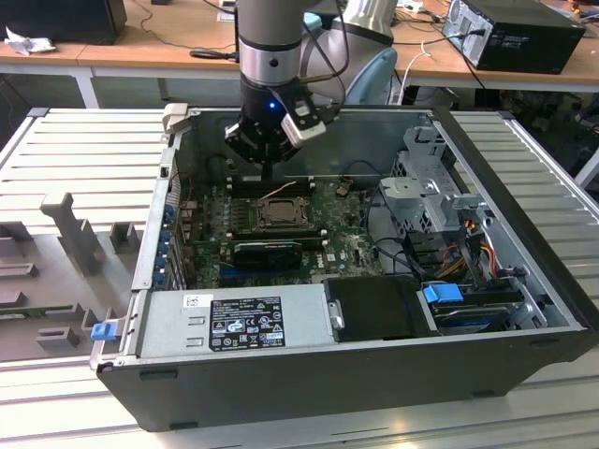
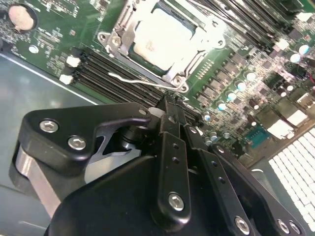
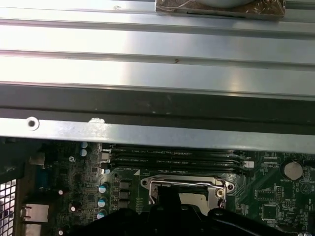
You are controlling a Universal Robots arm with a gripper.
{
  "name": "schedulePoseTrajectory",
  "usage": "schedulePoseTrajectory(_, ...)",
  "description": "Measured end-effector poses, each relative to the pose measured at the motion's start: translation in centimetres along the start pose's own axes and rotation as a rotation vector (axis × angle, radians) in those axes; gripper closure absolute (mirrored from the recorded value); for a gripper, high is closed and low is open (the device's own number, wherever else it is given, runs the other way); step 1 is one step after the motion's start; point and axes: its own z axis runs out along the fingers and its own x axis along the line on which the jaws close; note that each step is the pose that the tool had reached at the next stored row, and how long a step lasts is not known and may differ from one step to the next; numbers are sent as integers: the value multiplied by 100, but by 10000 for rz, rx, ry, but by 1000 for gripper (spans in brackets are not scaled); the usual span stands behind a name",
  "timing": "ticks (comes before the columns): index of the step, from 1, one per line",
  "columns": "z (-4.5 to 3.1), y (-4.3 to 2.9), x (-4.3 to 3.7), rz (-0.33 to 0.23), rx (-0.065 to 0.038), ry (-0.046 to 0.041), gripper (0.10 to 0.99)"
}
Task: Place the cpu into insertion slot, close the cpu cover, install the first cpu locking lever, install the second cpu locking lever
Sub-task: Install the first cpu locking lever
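Your pincer [image 2: 170,105] hangs low inside the open case [image 1: 524,201], just off the edge of the slot [image 2: 162,42], over the memory slots [image 2: 106,71]. Its fingers look pressed together with nothing between them. The cpu [image 2: 160,37] already sits in the slot, its pale metal face up, and the cover [image 2: 120,34] looks closed down around it as a metal frame.

The thin lever [image 2: 135,78] stands free along the slot's side toward the pincer, a bare wire rod with a bent end, not yet tucked under its catch as far as you can judge. That is where trouble could start. The rod is slim and springy; press it off-centre and the fingertips could slide off and land on the memory slots or the small capacitors [image 2: 231,93] nearby.

Push down hard before the rod is swung sideways and you load the cover unevenly, which could shift the chip on its pins.

In the exterior view the arm [image 1: 271,56] stands close to the case's rear wall, and loose cables [image 1: 379,201] lie beside the board [image 1: 215,243]; a wide swing could snag either.
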Motion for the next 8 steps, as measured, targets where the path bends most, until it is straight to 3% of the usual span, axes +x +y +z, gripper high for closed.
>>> schedulePoseTrajectory(3,2,-2,-25,1,-45,-3,980)
schedulePoseTrajectory(4,2,-2,-26,6,-147,-6,980)
schedulePoseTrajectory(6,4,-7,-26,32,-524,-26,980)
schedulePoseTrajectory(8,6,-29,-26,47,-727,-36,980)
